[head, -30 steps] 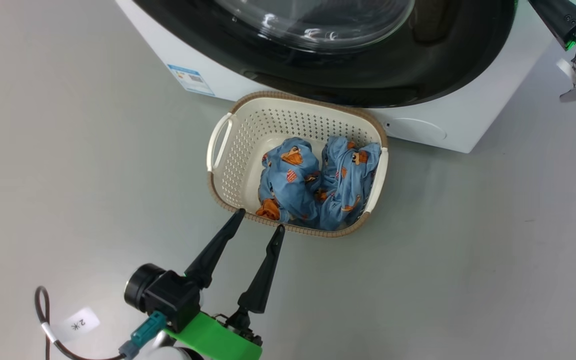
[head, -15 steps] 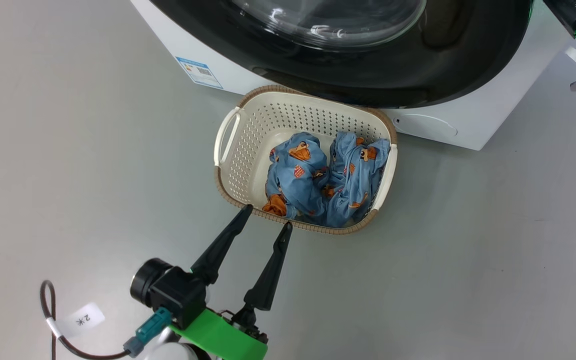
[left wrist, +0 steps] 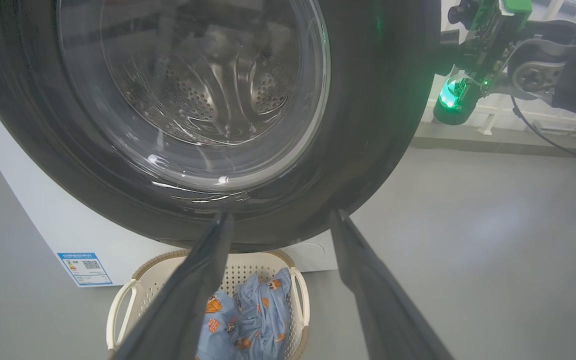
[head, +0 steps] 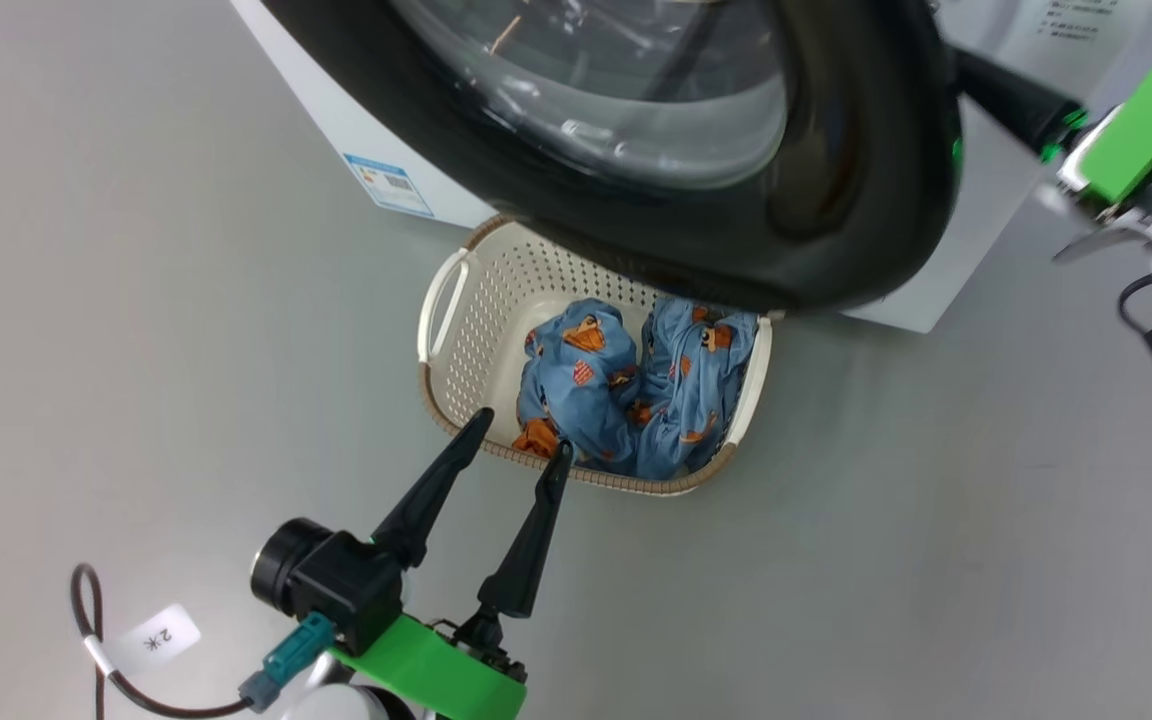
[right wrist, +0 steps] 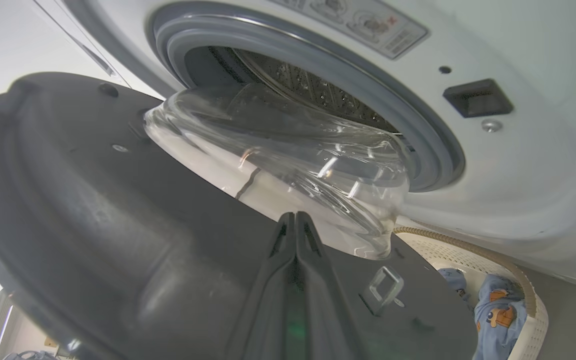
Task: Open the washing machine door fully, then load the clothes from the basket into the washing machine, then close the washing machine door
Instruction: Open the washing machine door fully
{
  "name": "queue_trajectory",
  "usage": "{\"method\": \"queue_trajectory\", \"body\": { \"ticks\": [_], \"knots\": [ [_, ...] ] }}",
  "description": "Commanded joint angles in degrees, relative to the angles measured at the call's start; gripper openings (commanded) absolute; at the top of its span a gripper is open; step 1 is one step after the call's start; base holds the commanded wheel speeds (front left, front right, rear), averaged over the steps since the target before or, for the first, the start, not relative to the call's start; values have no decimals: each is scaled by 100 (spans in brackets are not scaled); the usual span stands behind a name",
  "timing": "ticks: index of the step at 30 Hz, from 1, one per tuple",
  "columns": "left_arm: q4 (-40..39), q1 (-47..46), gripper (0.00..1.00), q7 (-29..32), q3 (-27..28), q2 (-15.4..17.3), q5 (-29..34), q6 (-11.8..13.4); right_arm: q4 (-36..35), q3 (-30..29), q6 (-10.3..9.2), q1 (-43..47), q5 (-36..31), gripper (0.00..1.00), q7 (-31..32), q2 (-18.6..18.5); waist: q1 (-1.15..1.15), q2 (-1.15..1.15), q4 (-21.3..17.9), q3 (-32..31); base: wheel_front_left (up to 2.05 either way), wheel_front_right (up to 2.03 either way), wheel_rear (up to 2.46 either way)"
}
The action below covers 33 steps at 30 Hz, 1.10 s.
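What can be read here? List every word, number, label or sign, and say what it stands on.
"2" and a star-like mark: white tag on the cable.
Blue label sticker on the washing machine: a QR code, print too small to read.
Pale sticker above the drum opening: pictures and print, too blurred to read.

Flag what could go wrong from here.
The shut right hand seems only to press on the inner face of the washing machine door, with no grip; it may slip and the door swing back.
The door overhangs the basket; reaching for the clothes now could hit its lower edge.
The open left hand faces the door's outer side, possibly in its swing path.
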Motion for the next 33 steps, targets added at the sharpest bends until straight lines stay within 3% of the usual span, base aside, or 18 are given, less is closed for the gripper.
{"method": "queue_trajectory", "body": {
  "ticks": [1, 18, 33],
  "knots": [
    [-98, -3, 100, -37, 212, 56, 32, -21, -267, 131, 42, 185, -9, 0, 78, 176, 0, 0, -38, -88, 0, 0, 0],
    [118, 415, 100, -37, 594, 56, 206, -168, -1028, 579, 42, 1221, 24, 0, 206, 469, 0, 0, -131, -748, 0, 0, 0],
    [249, 716, 100, -37, 882, 56, 263, -250, -1448, 839, 42, 1874, 70, 0, 256, 879, 0, 0, 88, -1186, 0, 0, 0]
  ]
}}
